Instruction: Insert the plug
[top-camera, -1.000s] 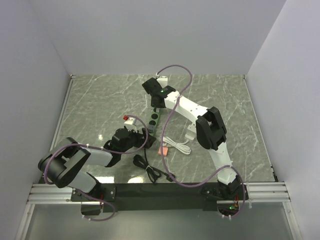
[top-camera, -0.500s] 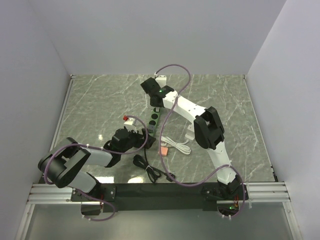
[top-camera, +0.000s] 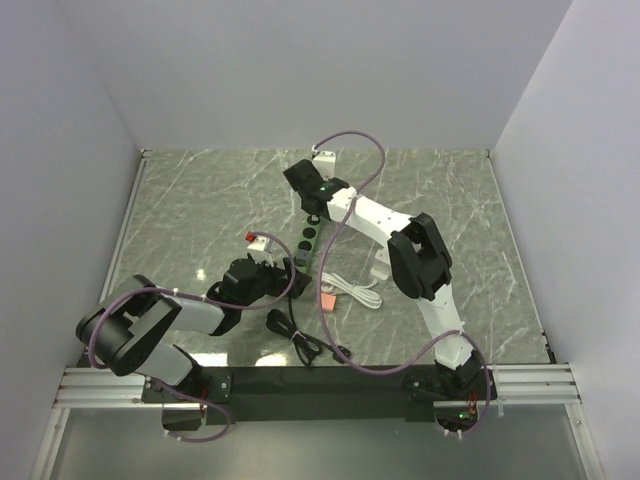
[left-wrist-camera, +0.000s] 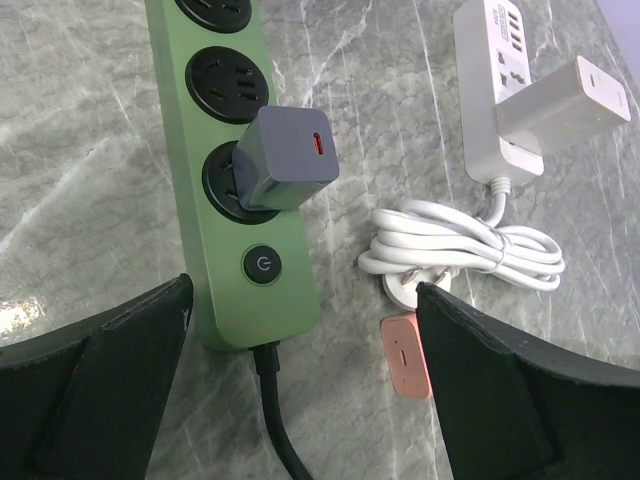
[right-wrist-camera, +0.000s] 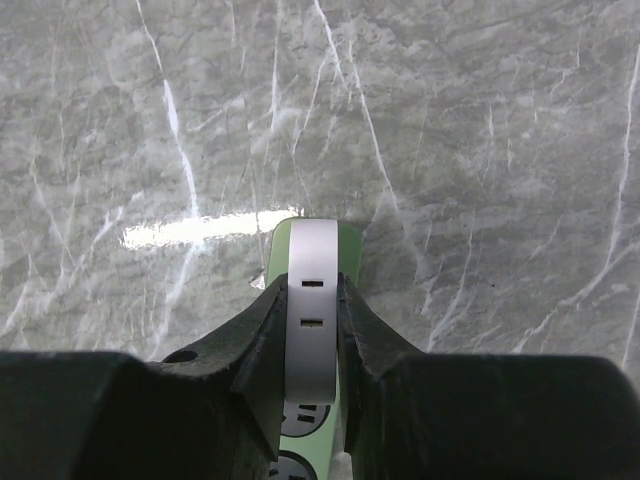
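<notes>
Around: gray adapter (left-wrist-camera: 285, 155) sits tilted in green strip (left-wrist-camera: 215, 300), in the socket next to the power button. Black cord (left-wrist-camera: 280, 420) leaves the strip's near end. Right of it, apart: coiled white cable (left-wrist-camera: 470, 250), small pink tab (left-wrist-camera: 405, 355) just beside the coil, white strip (left-wrist-camera: 490, 60) w/ white block (left-wrist-camera: 565, 100) plugged in. L gripper (left-wrist-camera: 305, 300) is spread wide, grasping nothing, low at the green strip's near end, 1 finger on each side.

Surface: gray-green marble table (top-camera: 200, 200) w/ white veins and a glare patch. Plain pale walls (top-camera: 300, 70) on 3 sides.

Plug (right-wrist-camera: 311, 250): white, clenched btw the fingers of R gripper (right-wrist-camera: 311, 300), over the green strip's far end. Long axis in line w/ the strip's length, which runs near-to-far, leaning slightly right at the far end. Face w/ 2 slots is toward the wrist cam. Prongs hidden, so can't tell if it's seated.
</notes>
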